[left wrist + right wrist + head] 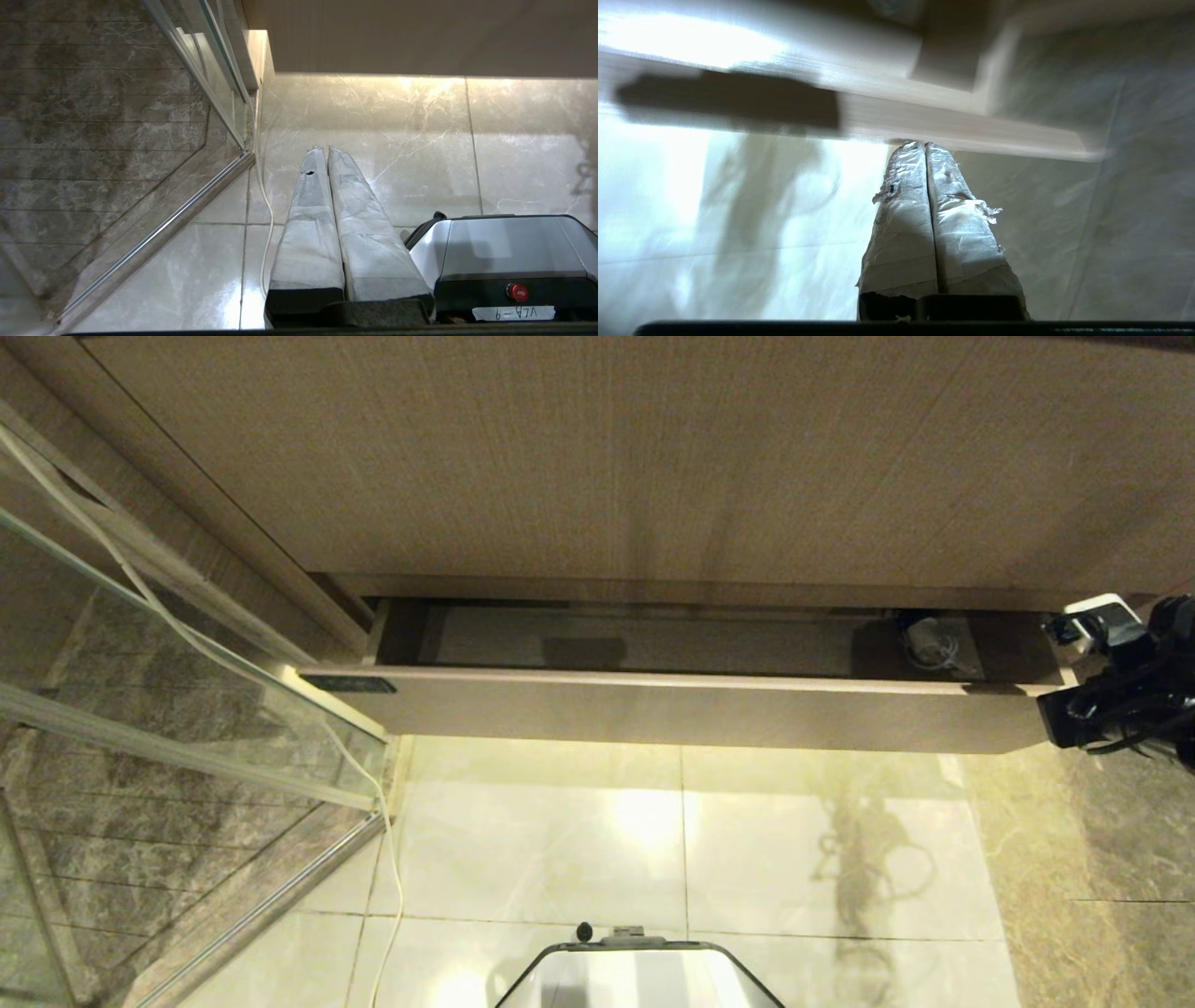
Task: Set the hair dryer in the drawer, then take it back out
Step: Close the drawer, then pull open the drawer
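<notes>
Now, by position:
Left end effector: parked over floor, fingers together, empty.
Drawer: partly open.
Hair dryer: inside, three o'clock end.
Right end effector: closed, empty, at drawer's three o'clock corner.
Risk: closed fingers may snag the cord.

Both grippers closed, empty.
</notes>
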